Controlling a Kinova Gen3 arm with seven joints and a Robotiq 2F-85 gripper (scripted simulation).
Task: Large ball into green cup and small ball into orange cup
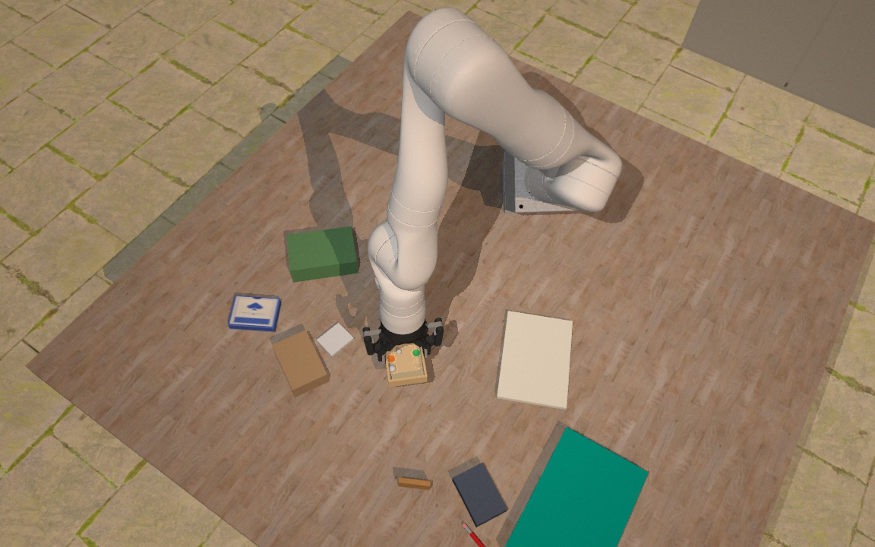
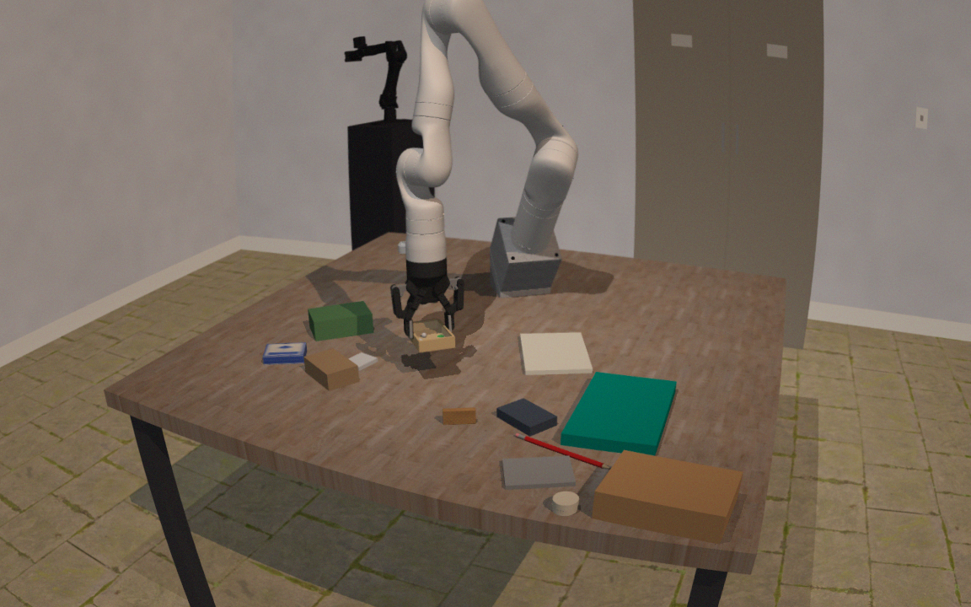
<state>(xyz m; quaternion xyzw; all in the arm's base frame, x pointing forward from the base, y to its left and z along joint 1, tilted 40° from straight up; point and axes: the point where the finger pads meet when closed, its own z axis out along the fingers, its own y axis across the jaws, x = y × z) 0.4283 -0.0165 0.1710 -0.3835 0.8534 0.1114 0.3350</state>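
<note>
The small wooden puzzle box (image 1: 406, 368) is held a little above the table, near its middle-left, with its shadow on the wood below in the side view (image 2: 433, 338). Inside it I see an orange cup (image 1: 392, 358) and a green cup (image 1: 416, 352) along the edge nearest the arm. Two white balls lie at the box's left side, just below the orange cup: one (image 1: 396, 361) close to it, one (image 1: 392, 369) lower. I cannot tell which is larger. My gripper (image 1: 405, 348) points down and is shut on the box's far end, also shown in the side view (image 2: 428, 325).
A brown block (image 1: 299, 361) and white tile (image 1: 334, 338) lie left of the box, a green block (image 1: 321, 254) and blue card box (image 1: 254, 312) beyond. A cream slab (image 1: 535, 358) lies right. A teal slab (image 1: 576, 493), dark block (image 1: 478, 494), small brown block (image 1: 414, 482) and red pencil (image 2: 558, 450) lie nearer the front.
</note>
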